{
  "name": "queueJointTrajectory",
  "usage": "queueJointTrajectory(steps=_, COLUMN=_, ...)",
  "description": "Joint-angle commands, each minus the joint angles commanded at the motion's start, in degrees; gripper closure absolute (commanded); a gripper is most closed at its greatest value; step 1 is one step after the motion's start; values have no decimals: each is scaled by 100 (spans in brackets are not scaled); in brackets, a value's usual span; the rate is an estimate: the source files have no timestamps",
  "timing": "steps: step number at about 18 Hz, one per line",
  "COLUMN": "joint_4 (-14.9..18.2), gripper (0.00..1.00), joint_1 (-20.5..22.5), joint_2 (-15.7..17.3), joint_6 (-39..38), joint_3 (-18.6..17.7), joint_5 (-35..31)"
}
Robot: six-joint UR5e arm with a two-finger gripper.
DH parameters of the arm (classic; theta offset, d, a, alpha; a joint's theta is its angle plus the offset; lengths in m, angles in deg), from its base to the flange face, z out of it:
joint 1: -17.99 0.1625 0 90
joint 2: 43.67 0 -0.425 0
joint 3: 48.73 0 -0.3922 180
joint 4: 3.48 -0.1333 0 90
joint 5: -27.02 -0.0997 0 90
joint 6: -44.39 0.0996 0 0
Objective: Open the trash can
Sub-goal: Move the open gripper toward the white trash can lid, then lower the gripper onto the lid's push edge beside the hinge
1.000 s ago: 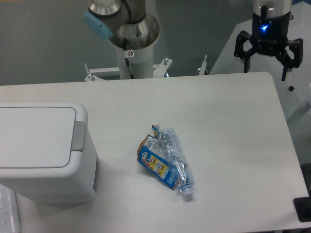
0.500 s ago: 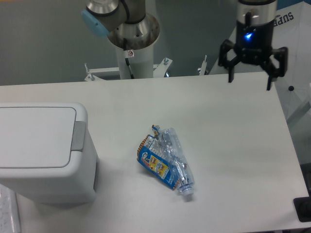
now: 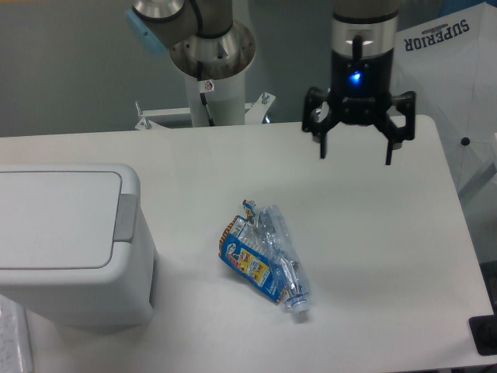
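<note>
The trash can [image 3: 66, 241] is a large white boxy bin at the left edge of the table. Its flat white lid [image 3: 54, 217] is down, and the grey push tab [image 3: 126, 217] runs along the lid's right side. My gripper [image 3: 356, 154] hangs open and empty above the far right part of the table, fingers spread wide and pointing down. It is far to the right of the trash can and touches nothing.
A crushed clear bottle with a blue label [image 3: 265, 256] lies mid-table between the bin and the gripper. The robot's base column [image 3: 211, 70] stands behind the table's far edge. A white sheet with lettering [image 3: 443, 47] hangs at the back right.
The gripper has moved left and lower, from beyond the table's far right corner to over the tabletop. It stays open. The trash can and bottle have not moved.
</note>
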Motion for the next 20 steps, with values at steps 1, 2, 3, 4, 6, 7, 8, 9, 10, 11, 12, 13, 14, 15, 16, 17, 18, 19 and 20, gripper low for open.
queueJointTrajectory(steps=1, joint_4=-1, gripper=0, joint_1=-124, joint_2=0, joint_6=-292, joint_3=-17, joint_5=9)
queueJointTrajectory(steps=2, joint_4=-1, gripper=0, joint_1=-281, joint_2=0, joint_6=-530, joint_3=-17, joint_5=9)
queueJointTrajectory(steps=3, joint_4=-1, gripper=0, joint_1=-422, joint_2=-17, joint_6=-741, joint_3=-26, joint_5=9)
queueJointTrajectory(steps=4, joint_4=-1, gripper=0, joint_1=-545, joint_2=-52, joint_6=-943, joint_3=-35, joint_5=0)
queueJointTrajectory(steps=6, joint_4=-9, gripper=0, joint_1=-678, joint_2=-131, joint_6=-1347, joint_3=61, joint_5=0)
queueJointTrajectory(steps=7, joint_4=-10, gripper=0, joint_1=-774, joint_2=-167, joint_6=-1584, joint_3=131, joint_5=0)
queueJointTrajectory(steps=8, joint_4=-18, gripper=0, joint_1=-862, joint_2=-193, joint_6=-1778, joint_3=141, joint_5=-9)
queueJointTrajectory(steps=9, joint_4=-62, gripper=0, joint_1=-898, joint_2=-211, joint_6=-1885, joint_3=141, joint_5=-9)
queueJointTrajectory(steps=10, joint_4=-88, gripper=0, joint_1=-959, joint_2=-220, joint_6=-1938, joint_3=149, joint_5=0)
queueJointTrajectory(steps=11, joint_4=-89, gripper=0, joint_1=-1082, joint_2=-254, joint_6=-2043, joint_3=141, joint_5=9)
queueJointTrajectory(steps=12, joint_4=-89, gripper=0, joint_1=-1187, joint_2=-281, joint_6=-2279, joint_3=141, joint_5=9)
queueJointTrajectory(steps=13, joint_4=-89, gripper=0, joint_1=-1240, joint_2=-316, joint_6=-2603, joint_3=123, joint_5=9)
queueJointTrajectory(steps=14, joint_4=-89, gripper=0, joint_1=-1319, joint_2=-369, joint_6=-2867, joint_3=132, joint_5=26)
queueJointTrajectory(steps=15, joint_4=-106, gripper=0, joint_1=-1398, joint_2=-395, joint_6=-2983, joint_3=149, joint_5=52)
queueJointTrajectory(steps=16, joint_4=-124, gripper=0, joint_1=-1417, joint_2=-404, joint_6=-3019, joint_3=141, joint_5=88)
queueJointTrajectory(steps=17, joint_4=-133, gripper=0, joint_1=-1452, joint_2=-404, joint_6=-3028, joint_3=115, joint_5=140)
queueJointTrajectory(steps=18, joint_4=-124, gripper=0, joint_1=-1487, joint_2=-404, joint_6=-3028, joint_3=71, joint_5=175)
queueJointTrajectory(steps=19, joint_4=-124, gripper=0, joint_1=-1522, joint_2=-413, joint_6=-3028, joint_3=62, joint_5=202)
queueJointTrajectory(steps=20, joint_4=-124, gripper=0, joint_1=-1557, joint_2=-413, joint_6=-3028, joint_3=53, joint_5=246)
